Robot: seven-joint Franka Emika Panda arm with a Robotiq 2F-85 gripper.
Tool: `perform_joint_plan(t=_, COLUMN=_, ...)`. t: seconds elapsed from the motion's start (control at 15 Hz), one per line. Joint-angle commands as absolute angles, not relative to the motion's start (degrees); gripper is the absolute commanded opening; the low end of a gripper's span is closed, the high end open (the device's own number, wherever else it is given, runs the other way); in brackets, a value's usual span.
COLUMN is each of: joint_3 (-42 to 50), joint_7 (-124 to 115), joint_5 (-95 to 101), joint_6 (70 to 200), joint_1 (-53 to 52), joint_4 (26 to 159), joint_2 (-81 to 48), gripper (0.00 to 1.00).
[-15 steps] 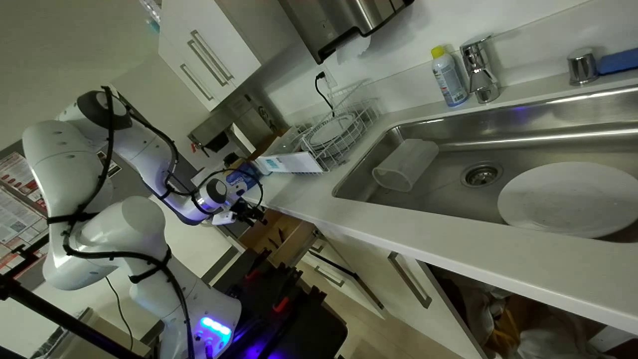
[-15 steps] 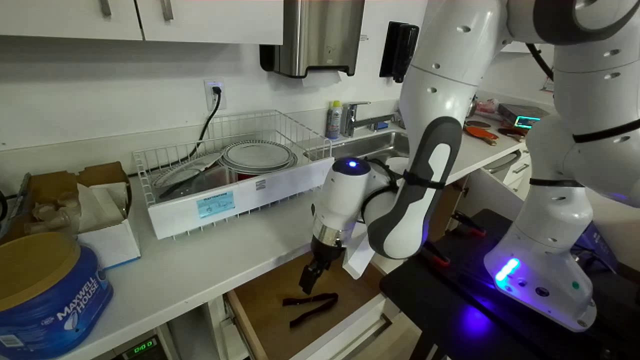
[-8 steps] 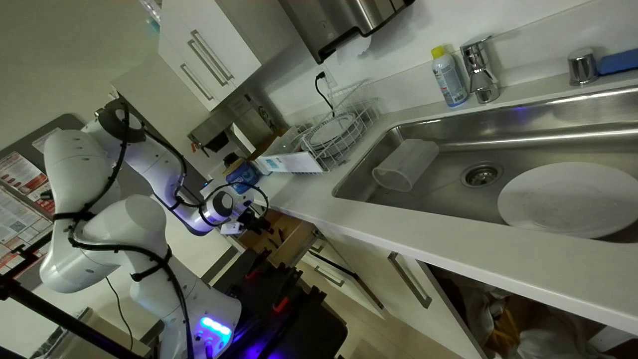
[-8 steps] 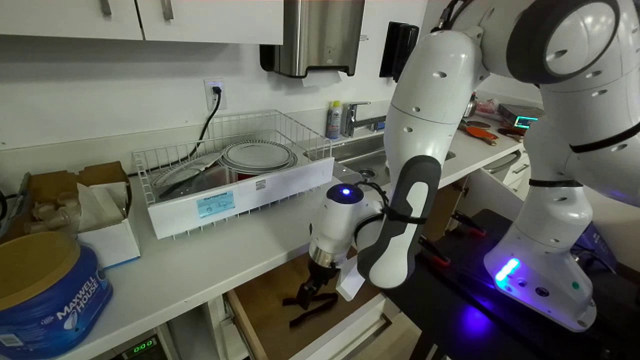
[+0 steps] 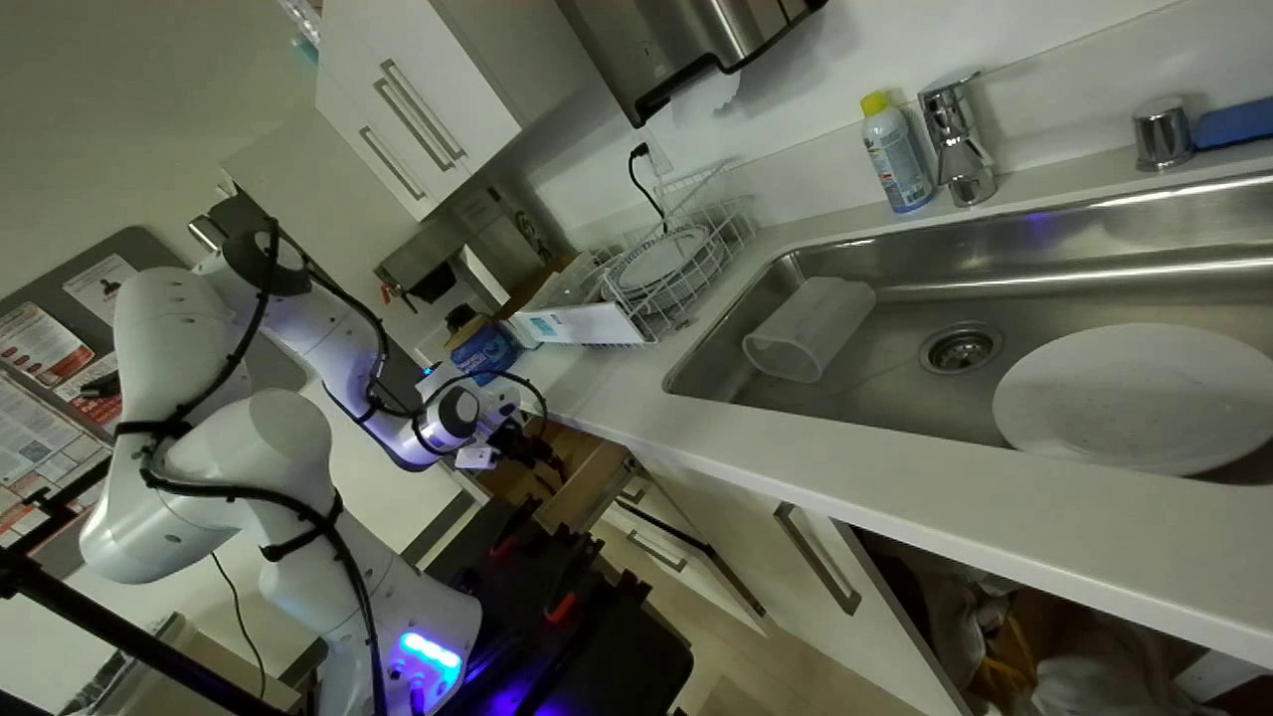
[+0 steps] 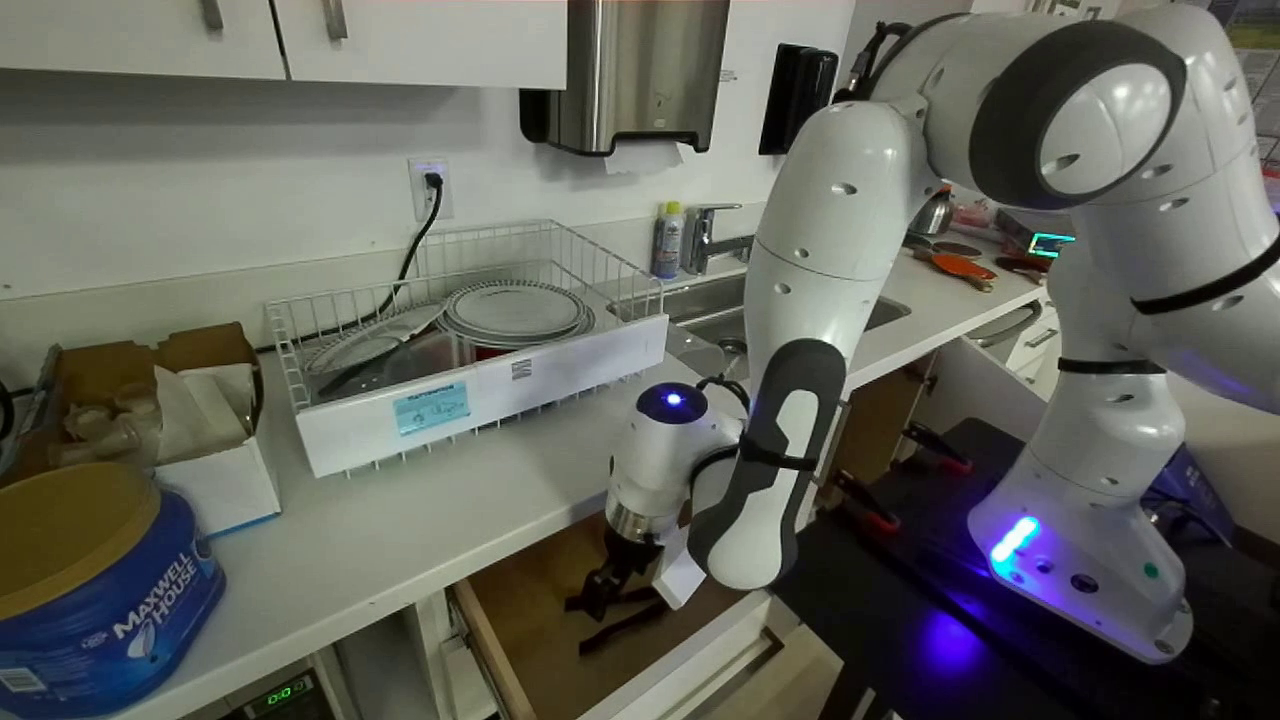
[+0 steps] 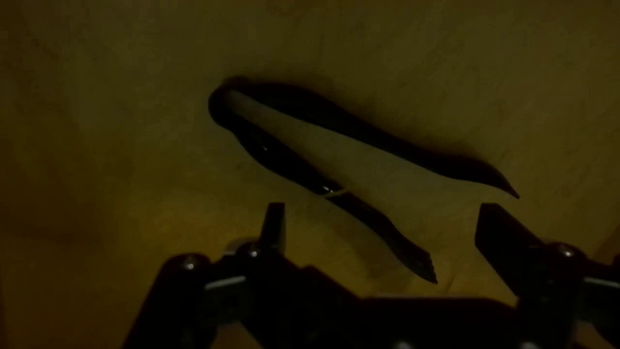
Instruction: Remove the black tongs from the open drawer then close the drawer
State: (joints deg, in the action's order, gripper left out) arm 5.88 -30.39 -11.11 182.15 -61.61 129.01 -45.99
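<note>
The black tongs (image 7: 289, 166) lie spread in a V on the floor of the open drawer (image 6: 492, 655). In the wrist view their joined end is at upper left and their tips point to lower right. They also show in an exterior view (image 6: 622, 631), partly covered by my gripper (image 6: 598, 597). The drawer's wooden side shows in an exterior view (image 5: 595, 484). In the dark wrist view my gripper (image 7: 382, 208) is open, fingers wide apart. The lower arm's tip appears between the fingers, the upper arm's tip just beyond the right finger. Nothing is held. Contact cannot be told.
The white counter (image 6: 450, 525) edge overhangs the drawer's back. On it are a wire dish rack (image 6: 480, 395), a blue coffee tub (image 6: 120, 600) and an open box (image 6: 225, 490). A steel sink (image 5: 865, 408) lies farther along. A black robot table (image 6: 880, 600) stands close beside the drawer.
My gripper has moved down into the drawer and over the tongs, shifting left in the view that shows the coffee tub up close. The tongs and drawer have not moved.
</note>
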Motion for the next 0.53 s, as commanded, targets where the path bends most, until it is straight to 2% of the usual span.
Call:
perform_joint_plan(t=0.0, joint_3=6.9, joint_7=-28.5, joint_5=-13.5, joint_6=181.7, joint_1=-62.1, joint_4=126.5, joint_2=-48.3, gripper=1.00)
perform_joint_plan(t=0.47, joint_3=8.8, joint_7=-28.6, joint_5=-14.5, joint_6=181.5, joint_1=-62.8, joint_4=122.9, joint_2=-52.5, gripper=1.00)
